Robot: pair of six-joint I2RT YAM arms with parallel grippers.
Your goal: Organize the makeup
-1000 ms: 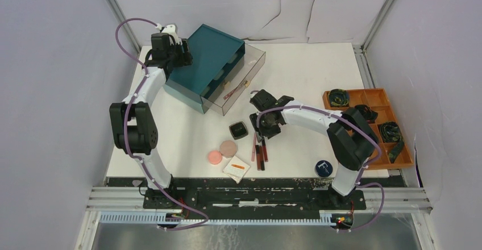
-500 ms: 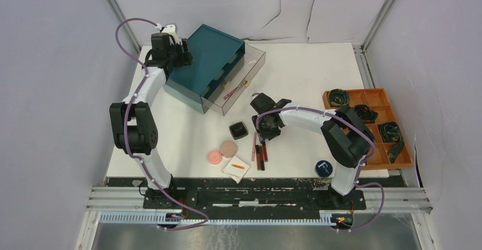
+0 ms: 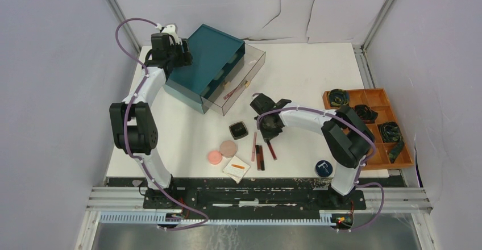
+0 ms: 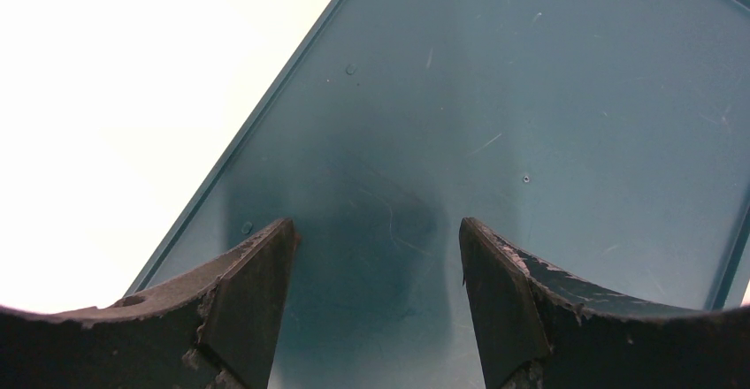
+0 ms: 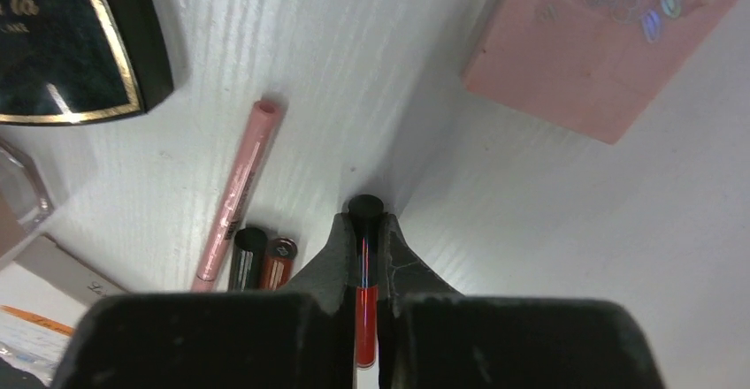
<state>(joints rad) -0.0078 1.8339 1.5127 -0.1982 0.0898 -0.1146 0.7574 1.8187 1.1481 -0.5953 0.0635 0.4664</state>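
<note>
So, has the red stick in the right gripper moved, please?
Yes: the red stick swung rightward, away from the black square compact, clamped in the right gripper.

Red stick (image 5: 363,314) with black cap; alongside it a pale pink stick (image 5: 239,186), a black stick (image 5: 248,252) and a brown-red stick (image 5: 278,261). Black compact (image 5: 80,44) edged in a thin gold line; pink square (image 5: 610,35) with faint iridescent print. Pink disc (image 3: 215,157), beige disc (image 3: 228,148), white pad (image 3: 236,169) with orange streak, dark-blue tin (image 3: 324,167) with white "F", teal drawer box (image 3: 210,57), orange tray (image 3: 364,98), white table (image 3: 318,74).
</note>
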